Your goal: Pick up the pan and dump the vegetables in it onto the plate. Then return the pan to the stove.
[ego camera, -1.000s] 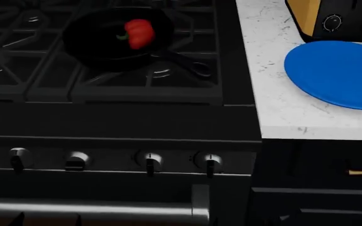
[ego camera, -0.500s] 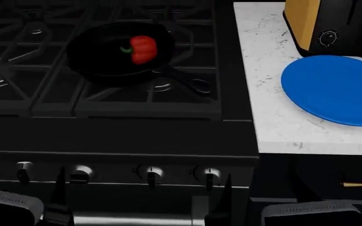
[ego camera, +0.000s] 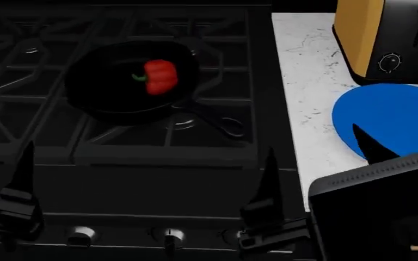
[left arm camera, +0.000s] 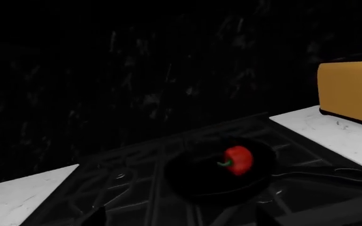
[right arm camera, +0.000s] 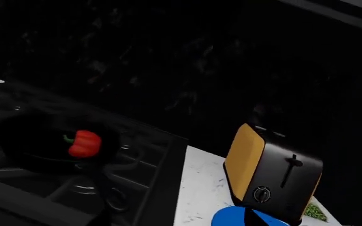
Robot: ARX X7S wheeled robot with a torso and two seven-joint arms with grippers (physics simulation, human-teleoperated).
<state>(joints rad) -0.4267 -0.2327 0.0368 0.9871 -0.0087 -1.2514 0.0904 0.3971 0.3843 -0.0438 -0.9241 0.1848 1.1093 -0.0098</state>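
Note:
The black pan (ego camera: 107,87) sits on the stove (ego camera: 216,32), handle (ego camera: 220,122) pointing to the near right. A red bell pepper (ego camera: 159,76) lies inside it. The blue plate (ego camera: 398,117) rests on the white counter right of the stove. My right gripper (ego camera: 318,157) hangs open over the stove's front right corner, one finger (ego camera: 269,179) over the stove and the other (ego camera: 369,144) over the plate's edge. From my left gripper only one finger (ego camera: 24,174) shows at the front left. In the left wrist view, the left gripper (left arm camera: 181,215) is open, short of the pan (left arm camera: 200,183) and pepper (left arm camera: 237,160).
An orange-yellow toaster (ego camera: 383,38) with a dial stands on the white counter (ego camera: 307,81) behind the plate. Silver knobs (ego camera: 82,235) line the stove front. More counter (left arm camera: 17,197) lies left of the stove. Something green (right arm camera: 313,212) sits beside the toaster (right arm camera: 272,174).
Both grippers have risen into the head view and moved forward over the stove's front edge. The view has shifted, so pan and plate sit lower. Pan, pepper and plate have not moved.

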